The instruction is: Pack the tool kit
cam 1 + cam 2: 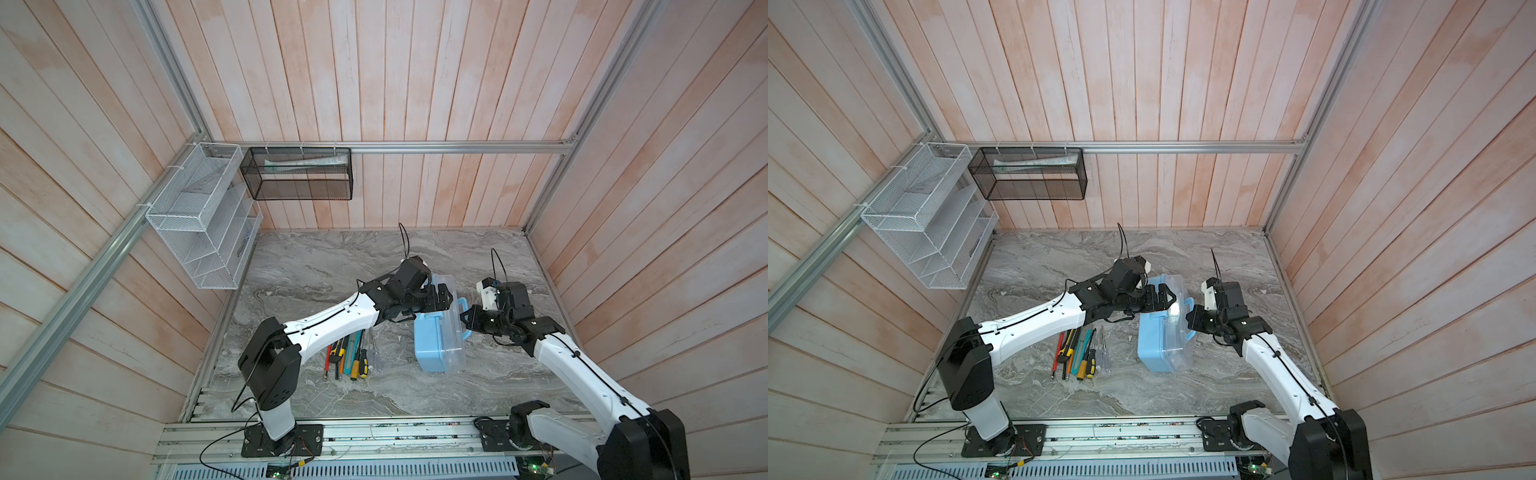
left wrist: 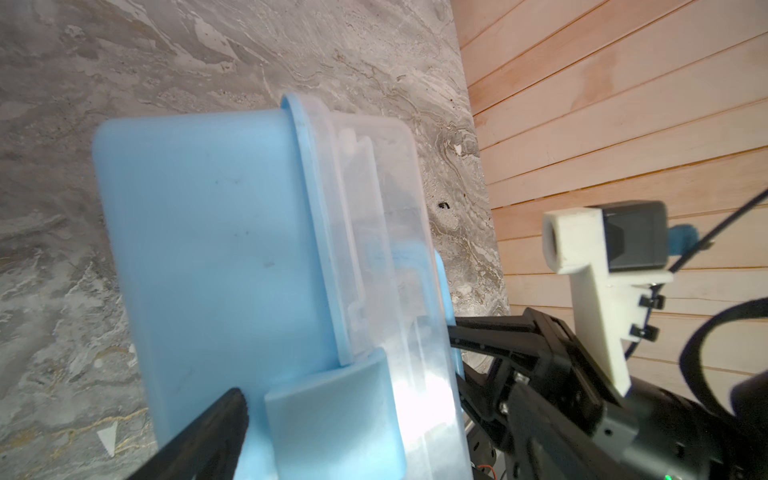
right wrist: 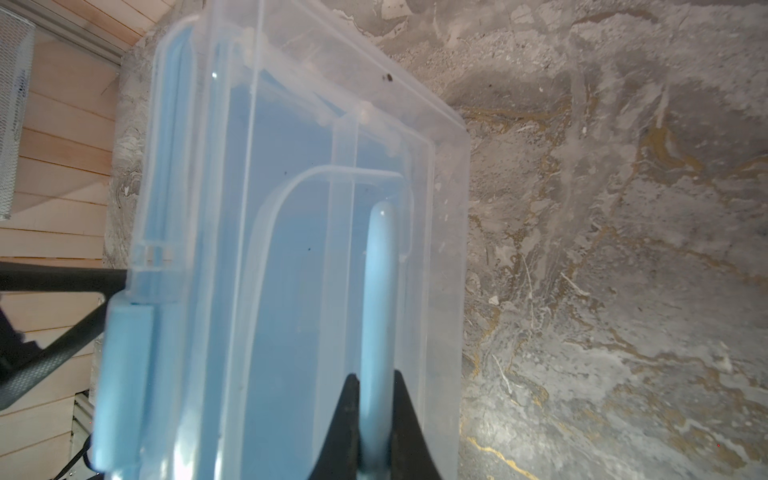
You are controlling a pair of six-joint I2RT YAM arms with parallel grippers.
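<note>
Right gripper: the right gripper (image 3: 376,382) was clamped on the blue handle (image 3: 380,270) of the tool box (image 1: 432,345), with the handle bar pinched between its two black jaws.
Reason for that hold: the handle is the box's one narrow graspable part, so it was probably taken to control the box's tilt.
Left gripper: the left gripper (image 1: 1158,300) stood with its jaws spread wide at the latch end of the box and held nothing.
Left finger: one finger (image 2: 224,419) lay against the blue base, just beside the blue latch (image 2: 332,407).
Reason for that stance: it looked placed to brace the box against the pull on the handle, or to reach the latch. I cannot tell which.
Tool box: it was tipped onto a long side, with the clear lid (image 3: 440,208) facing the right arm and the blue base facing the left arm. Whether its lower edge rested on the marble tabletop (image 1: 311,266) could not be told.
Lid: it was shut on the base, so nothing had been packed yet.
Loose tools: the screwdrivers and utility knives (image 1: 347,357) lay in a row near the base side of the box, apart from it and under the left arm.
Next need: the box probably had to be laid flat and unlatched before any tool went in.
</note>
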